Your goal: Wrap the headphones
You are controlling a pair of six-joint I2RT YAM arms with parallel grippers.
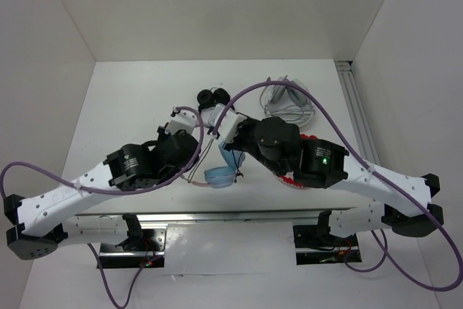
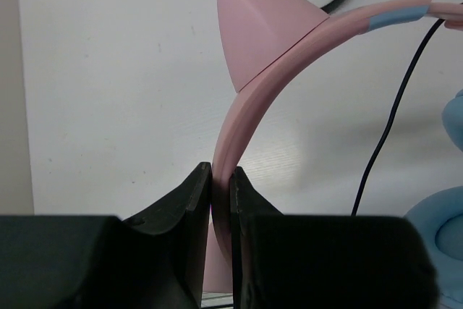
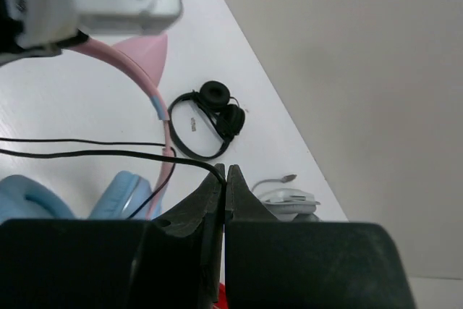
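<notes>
The left claw is clamped on the headphones at mid-table, between the arms; the right claw pinches their thin black cable; pulled taut, the cable may slip free, or the headband may twist in so narrow a grip; one blue-cupped pair, one small black pair, one red-and-white pair, one grey pair with its cord.

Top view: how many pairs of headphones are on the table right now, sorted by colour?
pink cat-eared headphones with light blue ear cups: 1
small all-black headphones: 1
red-and-white headphones, mostly hidden: 1
grey headphones: 1
Total: 4
</notes>
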